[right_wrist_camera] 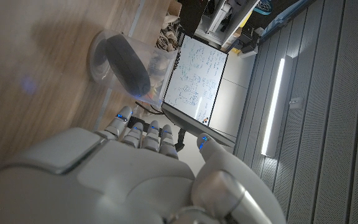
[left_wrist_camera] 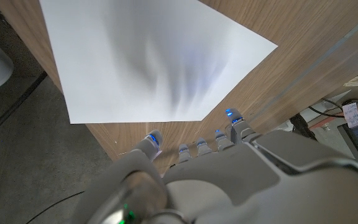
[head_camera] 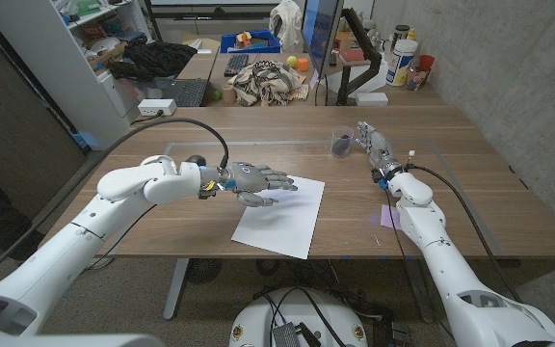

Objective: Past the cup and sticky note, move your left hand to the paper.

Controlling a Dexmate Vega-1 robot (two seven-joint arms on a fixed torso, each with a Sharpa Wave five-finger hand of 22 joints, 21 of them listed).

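Left hand [head_camera: 254, 181] over the paper's [head_camera: 282, 217] far left corner, fingers spread, holding nothing; it doesn't touch the sheet. Paper lies flat at the worktop's [head_camera: 258, 145] near middle, one corner at the near edge. Right hand [head_camera: 376, 149] at far right, fingers extended and apart, empty, just right of the clear cup [head_camera: 340, 144]. Purple sticky note [head_camera: 389, 216] lies near the right forearm, well right of the paper.

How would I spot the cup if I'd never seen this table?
Start at the wooden table and look to its far side, right of the white paper. Just beside the right hand's fingertips stands the cup: small, clear plastic, with something dark inside, unlike the flat paper.
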